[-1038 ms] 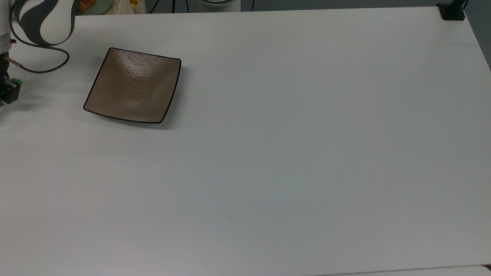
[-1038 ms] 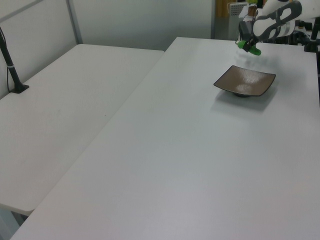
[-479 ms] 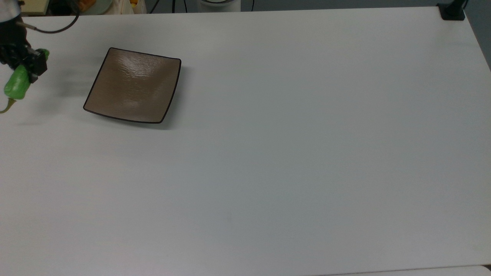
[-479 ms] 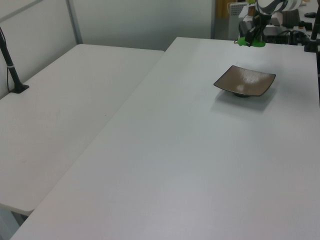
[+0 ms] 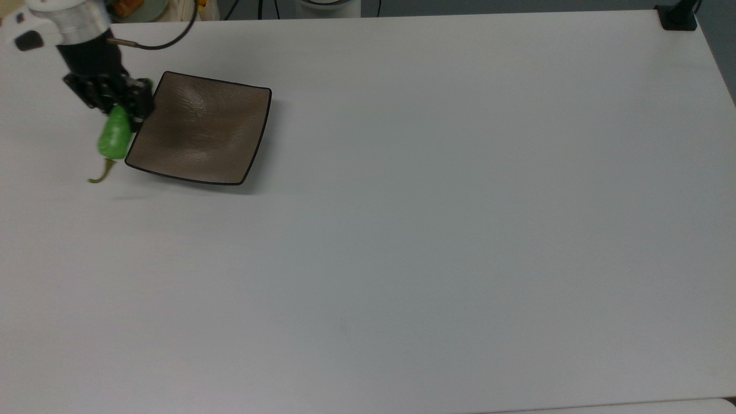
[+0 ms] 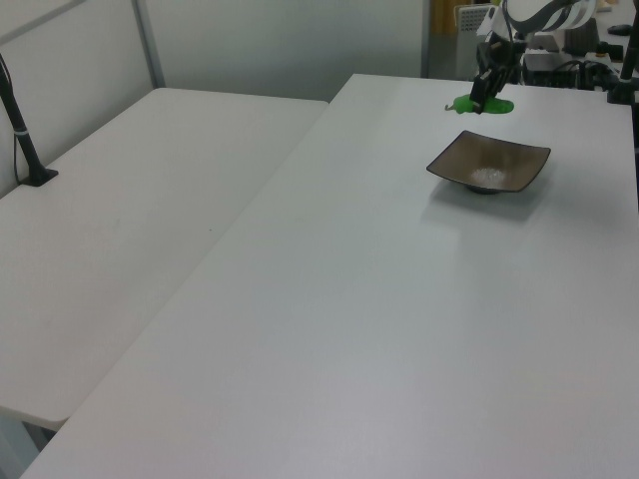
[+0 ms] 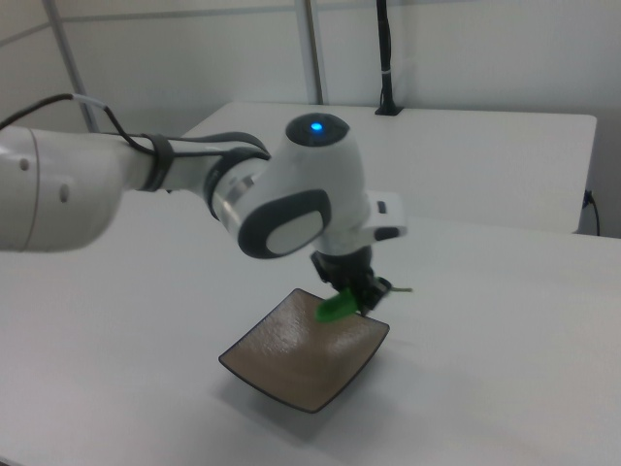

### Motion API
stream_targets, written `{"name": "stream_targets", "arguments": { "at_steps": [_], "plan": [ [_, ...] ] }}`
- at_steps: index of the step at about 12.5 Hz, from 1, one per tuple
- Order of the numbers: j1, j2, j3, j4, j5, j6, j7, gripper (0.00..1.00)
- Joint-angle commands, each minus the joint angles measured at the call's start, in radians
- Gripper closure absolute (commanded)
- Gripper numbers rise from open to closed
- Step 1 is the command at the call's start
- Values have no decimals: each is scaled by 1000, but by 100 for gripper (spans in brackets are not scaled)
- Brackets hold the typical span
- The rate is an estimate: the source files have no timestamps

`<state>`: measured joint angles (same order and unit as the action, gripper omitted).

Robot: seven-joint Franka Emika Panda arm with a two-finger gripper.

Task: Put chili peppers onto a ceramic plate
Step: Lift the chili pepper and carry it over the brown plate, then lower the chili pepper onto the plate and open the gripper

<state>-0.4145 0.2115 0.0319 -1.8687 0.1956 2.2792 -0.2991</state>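
The jaws are clamped on the chili pepper (image 5: 114, 138), gripper (image 5: 118, 106) pinching it around its middle while the green body and thin stem hang toward 6 o'clock in the top view. The pepper is held above the table (image 5: 437, 230), just off the ceramic plate (image 5: 201, 129) at the plate's 9 o'clock edge in the top view. In the right view the pepper (image 7: 335, 308) hangs over the plate's (image 7: 291, 364) far corner, below the gripper (image 7: 354, 286). In the left view pepper (image 6: 477, 104) and gripper (image 6: 483, 92) sit at 11 o'clock from the empty plate (image 6: 489, 163).
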Motion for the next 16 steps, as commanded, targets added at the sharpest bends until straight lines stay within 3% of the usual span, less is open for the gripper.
{"name": "stream_targets", "arguments": {
  "at_steps": [1,5,6,8,13,16],
  "plan": [
    [20,-83,40,-50,13,-101,52,69],
    [29,-107,77,-130,13,-95,55,67],
    [30,-106,77,-132,10,-95,54,52],
    [30,-107,77,-130,-1,-102,54,0],
    [31,-116,79,-116,4,-115,61,0],
    [62,-124,86,-20,-2,-232,117,0]
  ]
}}
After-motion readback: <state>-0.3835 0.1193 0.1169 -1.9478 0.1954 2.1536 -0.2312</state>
